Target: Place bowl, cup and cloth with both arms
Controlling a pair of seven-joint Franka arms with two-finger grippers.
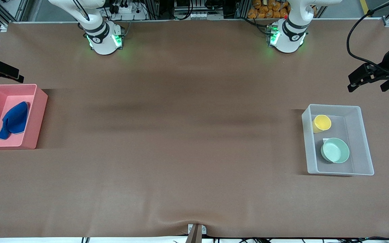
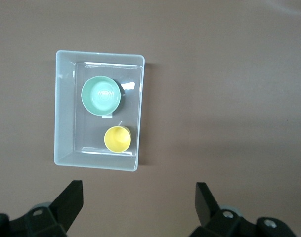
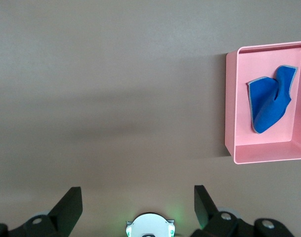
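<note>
Two bins, three items, two arms.
Clear bin [image 1: 363, 141]: one bowl [image 1: 335, 150], one cup [image 1: 321, 123]. Pink bin [image 1: 39, 114]: one cloth [image 1: 15, 119]. Left end effector [image 2: 139, 202] and right end effector [image 3: 138, 205] both spread, empty, over bare bench [image 1: 181, 135].

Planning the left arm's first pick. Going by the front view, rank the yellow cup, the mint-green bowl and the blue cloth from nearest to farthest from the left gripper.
The left gripper hangs open over the table's left-arm end.
1. Small yellow cup, in the clear plastic bin, at its end farther from the front camera.
2. Shallow mint-green bowl, same bin, nearer the camera.
3. Royal-blue cloth, in the pink bin at the right arm's end.
</note>
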